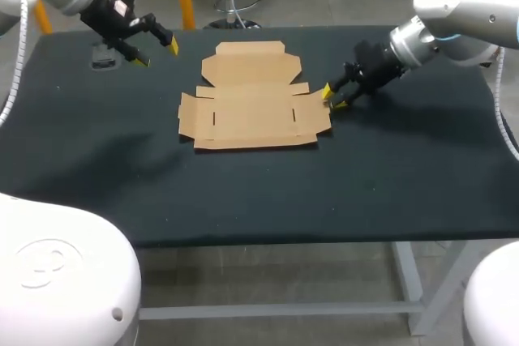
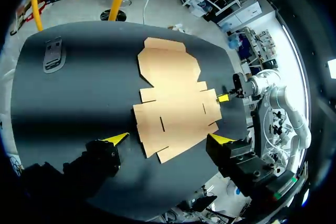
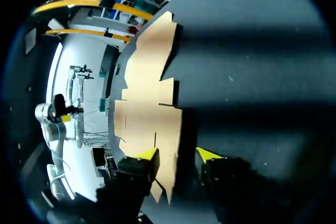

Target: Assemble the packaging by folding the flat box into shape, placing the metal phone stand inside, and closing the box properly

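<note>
No text, label or number can be read anywhere — the flat box (image 1: pixel 253 107) shows only bare brown card, the bench (image 1: pixel 243 192) only plain dark cloth.

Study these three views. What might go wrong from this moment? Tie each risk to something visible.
The right gripper is open at the edge of the flat box; a shallow grip could let the flap slip or crease. Nothing pins the box: the left gripper hangs clear of it, so lifting one flap may drag the sheet. The phone stand lies near the left gripper and might get knocked.
</note>
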`<action>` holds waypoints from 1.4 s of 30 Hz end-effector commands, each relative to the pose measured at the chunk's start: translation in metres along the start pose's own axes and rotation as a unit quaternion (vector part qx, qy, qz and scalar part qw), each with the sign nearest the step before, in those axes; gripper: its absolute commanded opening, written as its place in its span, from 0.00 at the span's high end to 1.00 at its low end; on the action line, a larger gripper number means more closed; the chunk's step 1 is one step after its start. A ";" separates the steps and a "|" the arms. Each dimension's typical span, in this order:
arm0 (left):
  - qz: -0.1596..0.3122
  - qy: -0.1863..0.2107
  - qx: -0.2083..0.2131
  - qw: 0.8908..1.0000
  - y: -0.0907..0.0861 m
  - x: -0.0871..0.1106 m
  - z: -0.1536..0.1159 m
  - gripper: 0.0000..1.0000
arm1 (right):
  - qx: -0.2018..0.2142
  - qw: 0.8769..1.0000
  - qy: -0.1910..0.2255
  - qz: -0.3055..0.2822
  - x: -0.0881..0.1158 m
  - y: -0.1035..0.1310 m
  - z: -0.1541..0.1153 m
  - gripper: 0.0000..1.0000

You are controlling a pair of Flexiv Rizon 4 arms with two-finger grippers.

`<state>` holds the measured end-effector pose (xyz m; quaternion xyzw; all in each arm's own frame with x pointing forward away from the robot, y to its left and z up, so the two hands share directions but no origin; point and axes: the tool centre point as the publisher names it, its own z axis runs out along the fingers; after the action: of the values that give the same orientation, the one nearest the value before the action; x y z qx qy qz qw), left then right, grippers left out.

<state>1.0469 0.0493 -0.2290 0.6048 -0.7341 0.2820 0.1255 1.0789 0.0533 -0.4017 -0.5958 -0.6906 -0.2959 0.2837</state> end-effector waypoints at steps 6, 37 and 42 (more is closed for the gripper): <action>-0.001 -0.003 -0.002 1.000 0.000 0.001 -0.001 0.00 | 0.049 0.998 0.029 -0.004 0.004 0.014 0.012 0.73; -0.001 -0.003 -0.002 1.000 0.000 0.001 -0.001 0.00 | 0.021 0.998 0.058 0.016 0.024 -0.071 0.009 1.00; -0.001 -0.003 -0.002 1.000 0.000 0.001 -0.001 0.00 | 0.019 0.998 0.057 0.020 0.025 -0.082 0.008 1.00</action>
<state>1.0469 0.0492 -0.2288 0.6048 -0.7342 0.2818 0.1255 1.0022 0.0676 -0.3973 -0.5766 -0.6736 -0.2951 0.3560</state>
